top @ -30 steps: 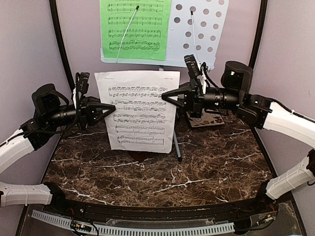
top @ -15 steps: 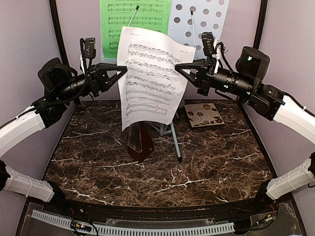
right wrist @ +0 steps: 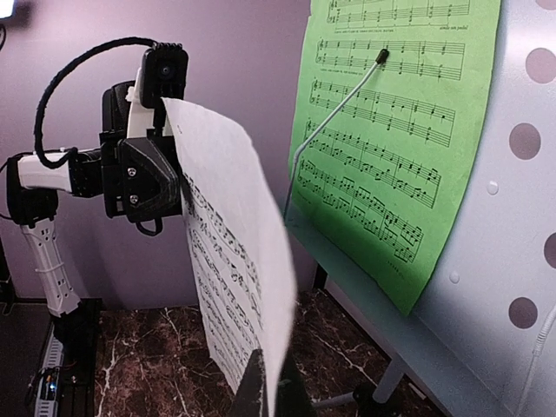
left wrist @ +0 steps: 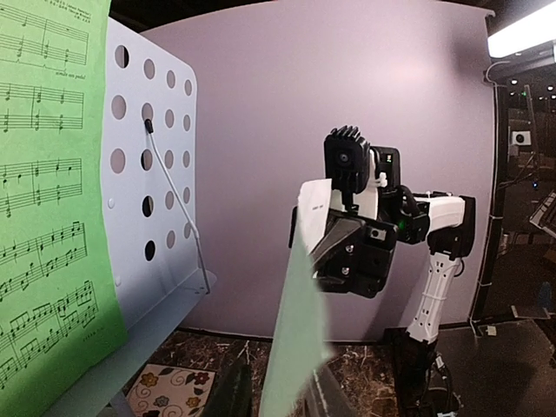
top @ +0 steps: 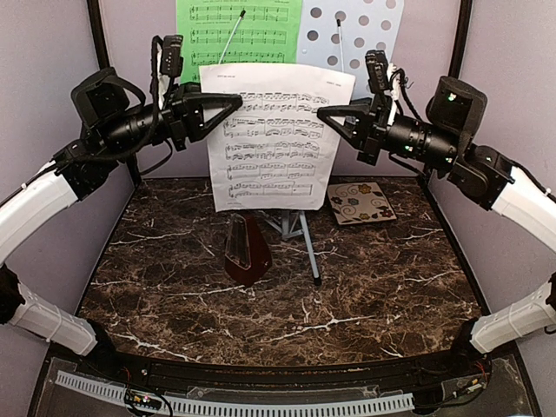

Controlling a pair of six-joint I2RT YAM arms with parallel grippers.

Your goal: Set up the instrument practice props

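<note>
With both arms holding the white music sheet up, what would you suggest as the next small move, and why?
Probably ease the white sheet back and rightward toward the bare half of the stand desk: the left gripper and right gripper pinch the sheet's edges in front of it, and the green sheet fills the left half.

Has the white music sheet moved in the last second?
Yes. The white sheet has risen: it hung below the fixed green sheet, and now it overlaps that sheet's lower edge.

Bright, even light – wrist views fisheye-bent
</note>
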